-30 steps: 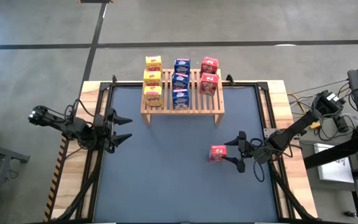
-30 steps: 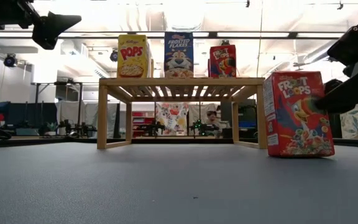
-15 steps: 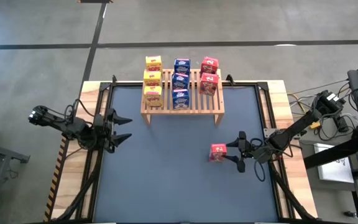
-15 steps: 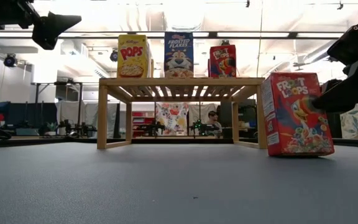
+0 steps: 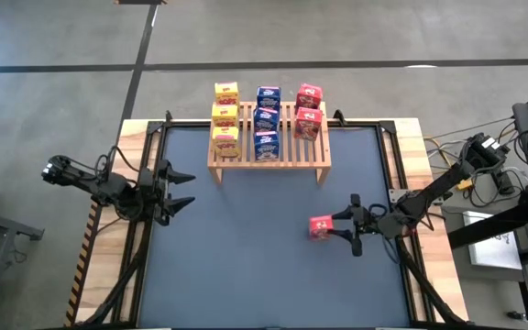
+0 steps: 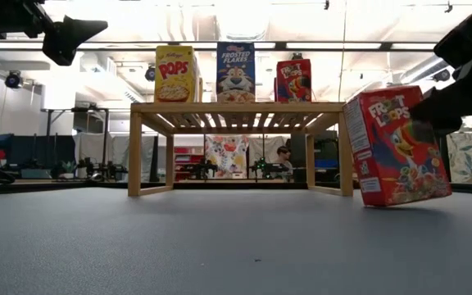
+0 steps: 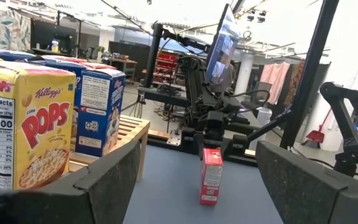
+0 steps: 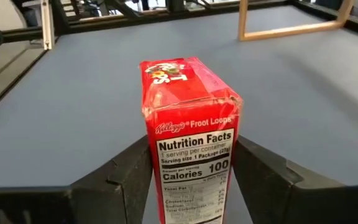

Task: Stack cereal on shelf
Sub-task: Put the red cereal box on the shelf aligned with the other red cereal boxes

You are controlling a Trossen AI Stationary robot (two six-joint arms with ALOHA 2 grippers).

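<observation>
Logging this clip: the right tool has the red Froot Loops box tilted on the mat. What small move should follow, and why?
Probably lift it straight up. The right tool grips the red Froot Loops box, tilted with one bottom edge on the mat; the shelf has a free slot in its red row.

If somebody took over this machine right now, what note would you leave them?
Right gripper: jaws shut on the last red cereal box, tipped, one bottom edge off the table.
Left gripper: jaws open, empty, waiting at the table's left edge.
Done: eight boxes on the wooden shelf, namely three yellow, three blue, two red.
Left: lift the held box into the red row.
</observation>
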